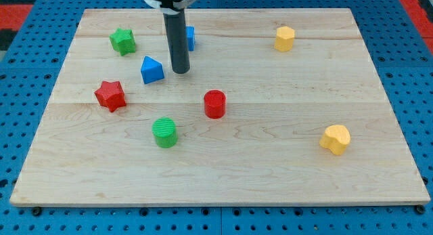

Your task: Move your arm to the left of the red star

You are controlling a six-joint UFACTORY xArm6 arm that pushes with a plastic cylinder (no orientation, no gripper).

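The red star [110,95] lies on the wooden board [270,167] at the view's left, about mid-height. My tip [180,72] is up and to the right of it, just right of the blue triangular block [151,70]. The rod partly hides a second blue block [190,37] behind it.
A green star [122,40] is at the upper left. A red cylinder [214,103] and a green cylinder [164,132] sit near the middle. A yellow block [285,38] is at the upper right and a yellow heart [335,139] at the lower right.
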